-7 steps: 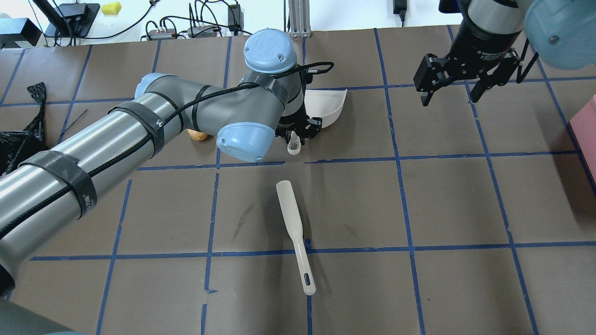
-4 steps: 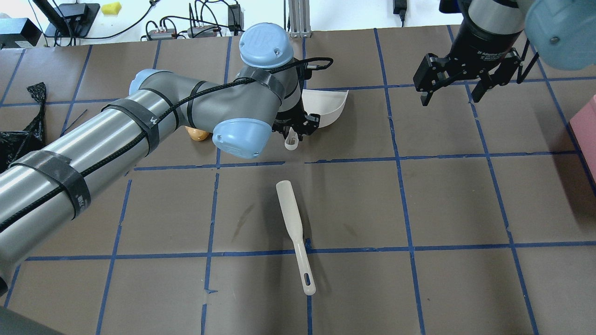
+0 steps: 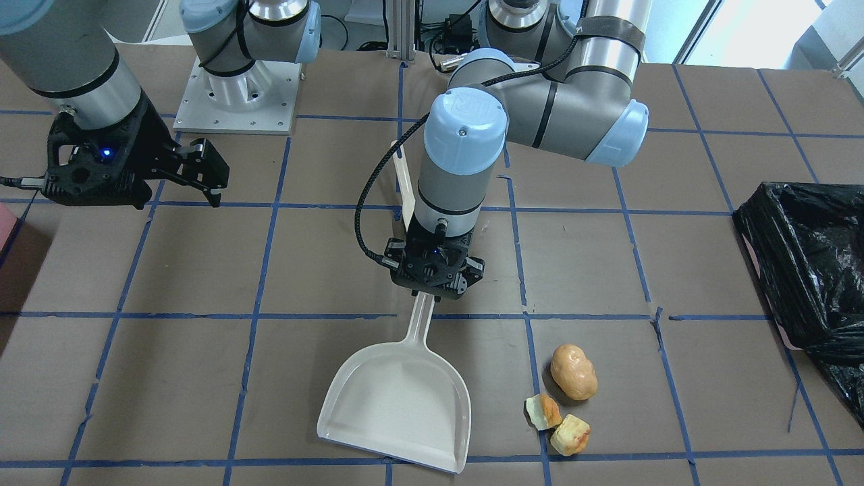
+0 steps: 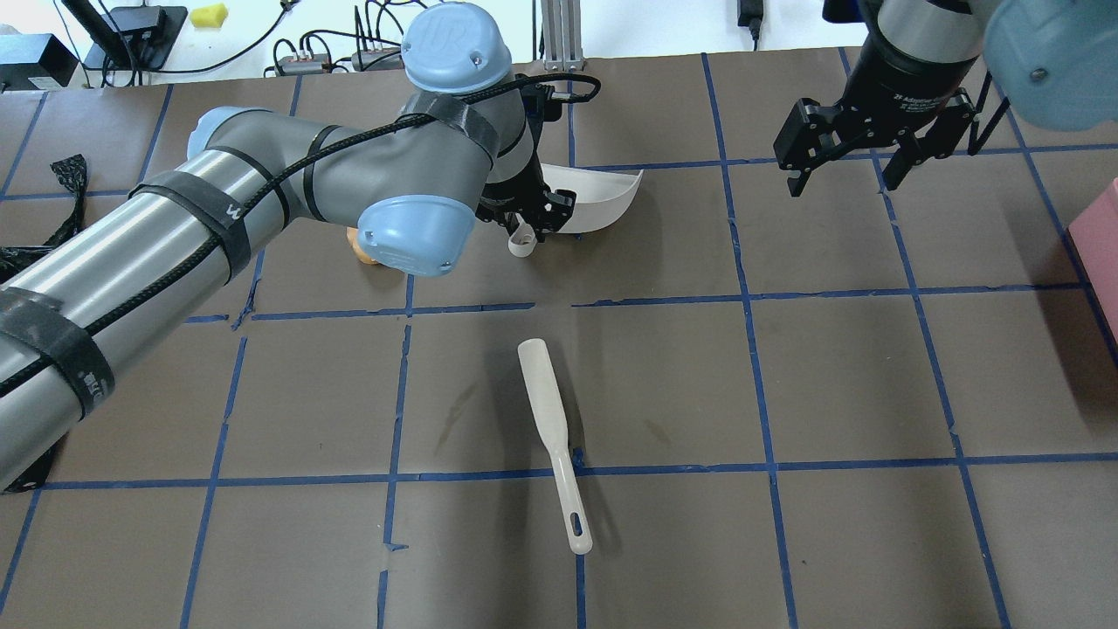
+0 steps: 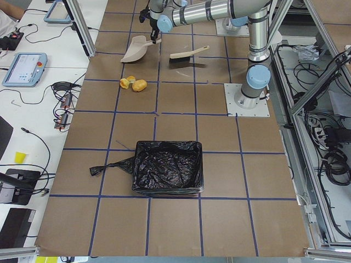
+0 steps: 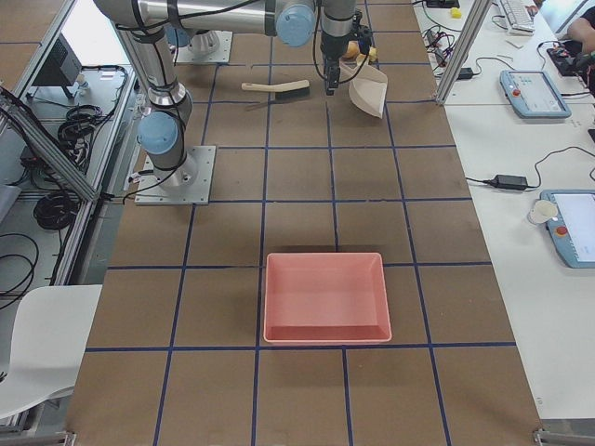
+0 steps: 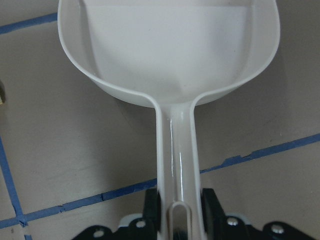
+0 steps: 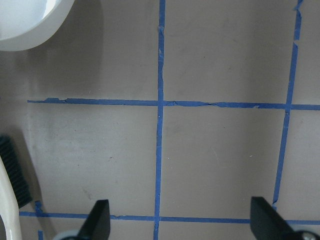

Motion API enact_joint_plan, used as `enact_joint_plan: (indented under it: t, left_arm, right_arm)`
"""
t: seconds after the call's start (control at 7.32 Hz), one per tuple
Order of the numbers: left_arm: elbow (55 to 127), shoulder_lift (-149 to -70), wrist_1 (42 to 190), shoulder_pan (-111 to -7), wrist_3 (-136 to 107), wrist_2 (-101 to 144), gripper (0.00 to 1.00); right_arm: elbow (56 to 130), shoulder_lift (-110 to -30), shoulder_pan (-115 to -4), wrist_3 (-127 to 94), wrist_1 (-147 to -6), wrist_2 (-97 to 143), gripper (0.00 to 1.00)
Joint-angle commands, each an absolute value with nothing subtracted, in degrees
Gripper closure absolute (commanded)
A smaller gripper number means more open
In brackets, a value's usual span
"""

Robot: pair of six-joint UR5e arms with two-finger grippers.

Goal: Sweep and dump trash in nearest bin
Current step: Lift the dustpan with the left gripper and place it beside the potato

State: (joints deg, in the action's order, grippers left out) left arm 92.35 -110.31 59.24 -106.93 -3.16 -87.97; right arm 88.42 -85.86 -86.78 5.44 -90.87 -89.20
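Gripping the dustpan [image 3: 398,405] by its slim handle, my left claw [image 3: 435,282] sits near the middle of the table [image 3: 675,270] in the front-facing view. The pan's long axis runs straight out from my base, with the handle toward me and the wide mouth pointing to the operators' edge. The trash [image 3: 574,371] lies just beside the mouth, on my left. It is a tan potato-shaped lump with two smaller yellowish chunks close together beyond it. The potato's long axis is slightly askew to the pan's. The bin [image 3: 803,263], lined in black, stands farther to my left.

From overhead, my own arm hides most of the trash. My right claw [image 4: 843,179] hangs spread wide with nothing in it, well apart from the pan. The brush [image 4: 552,437] lies nearer me, handle toward me.

The left side view shows the bin well apart from the trash. The right side view shows a pink tray [image 6: 325,297] at that end of the table.

My left wrist camera sees the handle pinched between my fingers [image 7: 212,207] and the scoop stretching straight ahead. My right wrist camera shows both fingertips far apart over the table.
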Motion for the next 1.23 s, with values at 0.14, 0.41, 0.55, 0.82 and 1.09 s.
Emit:
enact_joint_plan:
  t: [0.14,0.41,0.55,0.82,1.09]
  left_arm:
    - [92.28,-107.86,60.98,-105.13,-0.62,-88.07,0.93]
    - [93.6,-102.94,63.37,-101.18,2.19,-87.54,0.93]
    - [92.12,-101.96,65.2,-99.07,4.02,-87.54,0.93]
    - [93.68,-97.93,67.58,-92.76,10.86,-87.63,0.93]
    - [93.78,-95.81,70.73,-86.6,19.91,-87.89,0.93]
  right_arm:
    - [88.42,-86.04,-86.75,5.54,-90.88,-89.21,0.0]
    - [88.42,-85.96,-86.75,5.71,-90.88,-89.3,0.0]
    - [88.42,-86.13,-86.75,5.71,-90.88,-89.21,0.0]
    - [88.16,-86.13,-86.75,5.54,-90.88,-89.21,0.0]
    - [88.24,-86.31,-86.75,5.71,-90.88,-89.21,0.0]
